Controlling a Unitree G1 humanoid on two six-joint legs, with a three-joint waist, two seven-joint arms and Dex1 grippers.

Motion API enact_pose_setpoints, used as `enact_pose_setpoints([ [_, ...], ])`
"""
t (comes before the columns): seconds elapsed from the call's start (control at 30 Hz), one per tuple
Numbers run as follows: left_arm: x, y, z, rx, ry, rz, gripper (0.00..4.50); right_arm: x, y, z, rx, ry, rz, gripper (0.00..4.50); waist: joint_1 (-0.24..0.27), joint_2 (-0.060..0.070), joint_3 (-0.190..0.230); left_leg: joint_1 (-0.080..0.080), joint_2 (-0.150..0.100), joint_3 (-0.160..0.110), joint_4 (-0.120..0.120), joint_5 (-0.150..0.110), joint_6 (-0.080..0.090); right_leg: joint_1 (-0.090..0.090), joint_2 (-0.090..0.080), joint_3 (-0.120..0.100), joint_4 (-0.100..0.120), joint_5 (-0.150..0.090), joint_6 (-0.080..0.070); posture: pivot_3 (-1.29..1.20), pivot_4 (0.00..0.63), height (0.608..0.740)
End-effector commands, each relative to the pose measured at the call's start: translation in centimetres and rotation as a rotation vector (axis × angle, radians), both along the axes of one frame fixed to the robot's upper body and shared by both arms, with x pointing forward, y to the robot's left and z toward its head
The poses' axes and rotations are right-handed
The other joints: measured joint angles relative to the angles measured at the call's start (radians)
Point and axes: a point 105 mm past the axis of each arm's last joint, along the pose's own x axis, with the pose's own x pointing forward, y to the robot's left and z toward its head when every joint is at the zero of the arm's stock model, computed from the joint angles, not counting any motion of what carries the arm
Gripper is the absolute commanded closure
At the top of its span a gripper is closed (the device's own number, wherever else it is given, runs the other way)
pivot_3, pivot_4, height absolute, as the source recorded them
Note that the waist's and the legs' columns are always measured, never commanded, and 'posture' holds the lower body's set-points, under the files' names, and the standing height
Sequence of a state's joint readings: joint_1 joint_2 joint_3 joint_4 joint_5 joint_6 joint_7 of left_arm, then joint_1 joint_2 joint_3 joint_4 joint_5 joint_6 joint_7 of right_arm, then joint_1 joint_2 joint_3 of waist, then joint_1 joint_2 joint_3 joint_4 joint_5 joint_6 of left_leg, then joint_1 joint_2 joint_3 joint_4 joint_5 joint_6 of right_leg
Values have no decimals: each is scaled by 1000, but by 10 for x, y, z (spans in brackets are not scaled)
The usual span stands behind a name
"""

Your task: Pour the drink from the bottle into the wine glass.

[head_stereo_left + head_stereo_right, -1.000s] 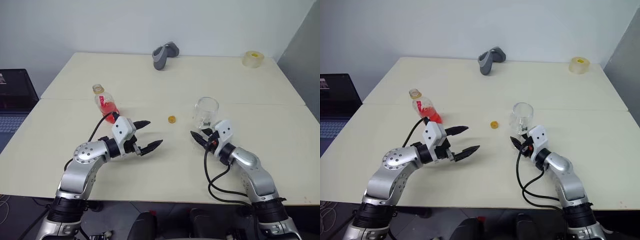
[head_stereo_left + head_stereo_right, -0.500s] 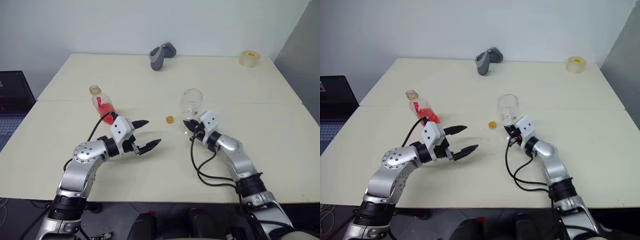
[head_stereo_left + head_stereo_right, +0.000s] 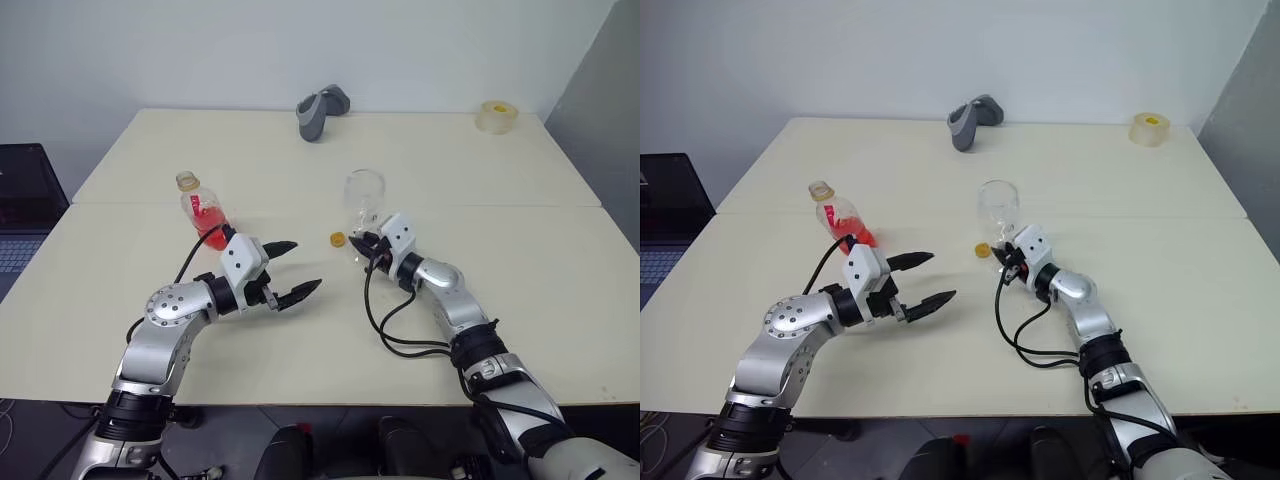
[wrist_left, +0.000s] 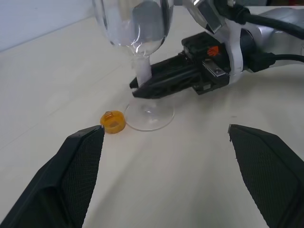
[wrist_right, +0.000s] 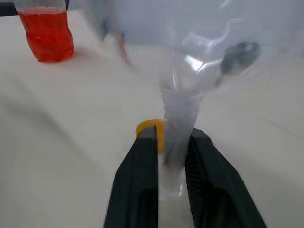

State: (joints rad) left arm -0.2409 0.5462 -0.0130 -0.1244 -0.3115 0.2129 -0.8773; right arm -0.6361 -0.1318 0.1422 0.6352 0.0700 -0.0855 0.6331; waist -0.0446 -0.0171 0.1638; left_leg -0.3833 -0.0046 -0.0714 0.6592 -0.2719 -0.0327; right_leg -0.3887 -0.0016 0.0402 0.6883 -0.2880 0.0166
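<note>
The bottle (image 3: 203, 208) stands uncapped on the table's left, with red drink (image 3: 211, 222) in its lower part. Its yellow cap (image 3: 338, 239) lies loose near the middle of the table. The clear wine glass (image 3: 364, 192) stands upright just right of the cap. In the left wrist view its foot (image 4: 149, 117) sits at the table surface. My right gripper (image 5: 172, 137) is shut on the glass's stem (image 5: 179, 114), one finger on each side. My left gripper (image 3: 303, 266) hangs wide open and holds nothing. It is in front of the bottle and left of the glass.
A grey curved gadget (image 3: 320, 108) lies at the back centre and a tape roll (image 3: 493, 116) sits at the back right corner. A laptop (image 3: 20, 200) sits off the table's left side. A seam crosses the cream table (image 3: 520, 260) behind the glass.
My right gripper has carried the wine glass leftward and a little farther back, up beside the yellow cap. The left arm and the bottle have stayed put.
</note>
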Motion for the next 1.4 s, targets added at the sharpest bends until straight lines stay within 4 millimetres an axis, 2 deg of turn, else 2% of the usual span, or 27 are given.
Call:
enact_pose_setpoints([
  [0.03, -1, 1, 13, -8, -53, 9, 0, -8, 6, 3, 4, 14, 56, 2319, 0, 0, 0, 0, 0, 0, 0, 0, 0, 0, 0, 0, 0, 0, 0, 0, 150, 740],
  [0.17, -1, 4, 14, -35, -66, 48, 0, -21, -4, 11, -15, 1, 83, 942, 4, 1, 1, -1, 0, 0, 0, 0, 0, 0, 0, 0, 0, 0, 0, 0, 150, 740],
  [0.23, -1, 7, 14, -54, -81, 95, 0, -35, -13, 16, -38, -3, 108, 207, 9, 1, 1, -1, 0, 0, 0, 0, 0, 0, -1, 0, -1, 0, 0, 0, 150, 740],
  [0.27, -2, 9, 14, -74, -82, 127, 0, -43, -18, 18, -61, -5, 122, 18, 13, 2, 1, -1, -1, 0, 0, 0, 0, 0, -1, 0, -1, 0, 0, 0, 150, 740],
  [0.4, -5, 21, 8, -115, -91, 254, 0, -76, -33, 32, -115, -17, 169, 18, 16, 2, 1, -2, -1, 0, 1, 0, 0, 0, -2, 0, -3, 0, 0, 0, 150, 740],
  [0.53, -11, 38, 7, -219, -85, 404, 0, -122, -36, 66, -40, 18, 297, 18, 15, 2, 1, -2, -1, -2, 0, 0, 0, 1, -2, -1, -4, 0, 0, 0, 150, 740],
  [0.63, -8, 55, 12, -244, -136, 526, 0, -133, -36, 77, -33, 26, 316, 18, 15, 1, 1, -2, 0, -2, 0, 0, 0, 2, -2, -2, -5, 0, 1, 0, 150, 740],
  [0.8, 6, 83, 24, -183, -274, 736, 0, -136, -32, 83, -55, 21, 330, 18, 19, 1, 1, -2, -1, -3, 1, 0, 0, 3, -2, -3, -7, 0, 1, 0, 150, 740],
  [0.9, 21, 98, 26, -199, -271, 850, 0, -138, -23, 92, -45, 0, 358, 18, 19, 1, 1, -2, -1, -3, 1, 0, 0, 4, -2, -3, -7, 0, 1, 0, 150, 740],
  [1.1, 37, 101, 12, -226, -204, 952, 0, -137, -15, 101, -40, -25, 383, 18, 19, 0, 1, -3, -2, -2, 1, 0, 0, 3, -2, -3, -8, 0, 1, 0, 150, 740],
  [1.4, 63, 106, 9, -224, -174, 1014, 0, -137, -10, 108, -37, -52, 395, 18, 19, -1, 2, -3, -2, -3, 1, 0, 0, 3, -2, -4, -7, 1, 1, 0, 150, 740],
])
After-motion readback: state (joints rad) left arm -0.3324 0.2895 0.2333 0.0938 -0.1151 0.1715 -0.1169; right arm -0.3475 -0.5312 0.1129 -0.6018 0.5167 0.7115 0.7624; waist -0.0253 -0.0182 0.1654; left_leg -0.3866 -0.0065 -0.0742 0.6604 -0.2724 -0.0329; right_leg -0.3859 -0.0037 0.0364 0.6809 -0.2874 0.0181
